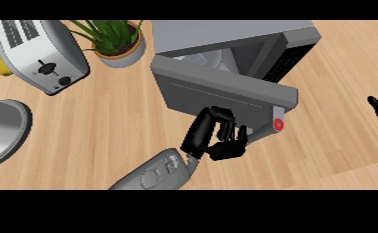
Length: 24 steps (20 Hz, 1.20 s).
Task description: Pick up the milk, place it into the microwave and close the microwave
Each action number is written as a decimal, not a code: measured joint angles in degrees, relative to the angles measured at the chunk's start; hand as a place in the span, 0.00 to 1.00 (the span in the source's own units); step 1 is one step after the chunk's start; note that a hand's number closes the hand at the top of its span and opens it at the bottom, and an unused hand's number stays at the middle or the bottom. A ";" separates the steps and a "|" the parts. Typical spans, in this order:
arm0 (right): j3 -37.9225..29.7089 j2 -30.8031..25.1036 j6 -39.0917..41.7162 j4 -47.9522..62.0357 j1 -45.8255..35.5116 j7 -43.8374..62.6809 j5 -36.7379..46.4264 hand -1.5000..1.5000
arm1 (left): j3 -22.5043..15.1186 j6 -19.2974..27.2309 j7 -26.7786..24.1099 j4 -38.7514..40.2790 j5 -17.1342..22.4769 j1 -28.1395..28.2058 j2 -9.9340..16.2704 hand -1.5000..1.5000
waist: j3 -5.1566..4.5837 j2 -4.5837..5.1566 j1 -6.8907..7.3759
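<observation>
The grey microwave [244,37] stands at the top middle. Its door [221,89] is swung partway across the opening, and a red mark [278,124] sits on the handle at the door's right end. Over the door's top edge a pale shape [201,60] shows inside the cavity; it may be the milk, mostly hidden. My left hand [214,137] rests against the door's outer face near its lower edge, fingers loosely bent and holding nothing. Only a black tip of my right hand [373,106] shows at the right edge.
A silver toaster [40,54] lies at the upper left, with a potted plant [118,39] between it and the microwave. A metal bowl or pan rim [11,127] shows at the left edge. Bare wooden counter [96,127] spreads in front.
</observation>
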 measured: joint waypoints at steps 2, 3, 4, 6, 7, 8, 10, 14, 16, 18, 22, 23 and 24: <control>-0.02 -0.77 0.72 -0.50 -0.36 0.98 -1.16 0.00 | 0.92 0.91 -1.01 0.21 2.54 -1.33 -0.05 1.00 | 0.00 0.24 -0.81; 0.02 -1.06 1.05 -0.66 -0.58 1.45 -1.76 0.00 | 1.45 1.15 -1.38 0.40 3.82 -2.07 -0.05 1.00 | 0.01 0.41 -1.20; 0.03 -1.43 1.31 -0.76 -1.00 1.93 -2.26 0.00 | 1.85 1.29 -1.67 0.87 4.94 -2.95 -0.05 1.00 | 0.03 0.58 -1.43; -0.33 -2.39 1.92 -0.96 -1.53 2.74 -3.36 0.00 | 2.83 1.71 -2.26 1.88 7.09 -4.47 -0.05 1.00 | 0.05 0.85 -2.17; -0.40 -2.81 2.22 -1.05 -1.77 3.13 -3.82 0.00 | 3.29 1.87 -2.67 2.43 8.08 -5.17 -0.05 1.00 | 0.05 1.00 -2.49; -0.46 -3.17 2.52 -1.30 -1.83 3.54 -4.31 0.00 | 3.82 2.02 -2.78 3.16 9.12 -5.97 -0.06 1.00 | 0.07 1.05 -2.85; -0.68 -4.00 3.02 -1.53 -2.42 4.24 -5.26 0.00 | 4.74 2.25 -3.16 4.63 10.91 -7.62 -0.06 1.00 | 0.10 1.29 -3.33; -1.53 -5.88 3.78 -1.39 -3.69 5.60 -6.83 0.00 | 6.58 2.33 -3.81 7.69 14.10 -11.11 -0.06 1.00 | 0.18 1.74 -4.08; -1.87 -6.60 4.01 -1.40 -4.30 6.26 -7.62 0.00 | 6.57 1.93 -4.48 8.16 15.65 -11.57 -0.08 1.00 | 0.20 1.79 -4.13; -2.18 -7.07 4.03 -1.16 -4.85 6.81 -8.27 0.00 | 6.54 1.91 -5.39 8.15 16.95 -11.61 -0.07 1.00 | 0.25 1.88 -4.28; -2.82 -8.06 4.02 -0.88 -6.23 7.91 -9.73 0.00 | 6.52 1.44 -7.98 8.20 19.48 -11.55 -0.08 1.00 | 0.23 2.10 -4.46; -3.02 -8.29 4.02 -0.67 -6.46 8.16 -10.09 0.00 | 6.50 1.31 -8.66 8.26 19.95 -11.56 -0.08 1.00 | 0.24 2.17 -4.49; -3.25 -8.61 4.13 -0.39 -6.75 8.40 -10.53 0.00 | 6.43 1.17 -9.17 8.36 20.45 -11.63 -0.08 1.00 | 0.27 2.21 -4.49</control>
